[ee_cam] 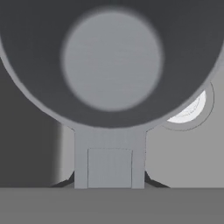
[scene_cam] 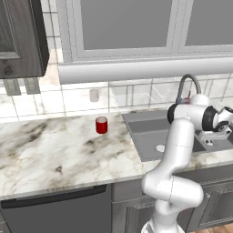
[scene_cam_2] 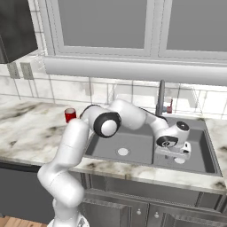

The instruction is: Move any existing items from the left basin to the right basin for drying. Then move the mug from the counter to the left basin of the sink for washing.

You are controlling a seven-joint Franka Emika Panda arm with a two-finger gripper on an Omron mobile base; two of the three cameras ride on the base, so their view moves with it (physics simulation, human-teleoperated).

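Note:
The grey metal vessel (ee_cam: pixel 111 61) looms close in the hand view, seen from above, its straight handle (ee_cam: pixel 109 148) running down between the fingertips of my gripper (ee_cam: pixel 109 183), which is shut on it. In the right base view the gripper (scene_cam_2: pixel 174 155) hangs low over the right basin (scene_cam_2: pixel 201 153), next to the left basin (scene_cam_2: pixel 128 142) with its pale drain (scene_cam_2: pixel 123 151). A pale drain disc (ee_cam: pixel 190 109) peeks out from under the vessel. The red mug (scene_cam: pixel 101 125) stands upright on the counter (scene_cam: pixel 54 150), left of the sink (scene_cam: pixel 136 120).
The arched grey tap (scene_cam: pixel 187 86) rises behind the sink, close to my wrist. A pale little reflection of the mug shows in the tiled back wall behind it. Cabinet fronts run under the counter edge.

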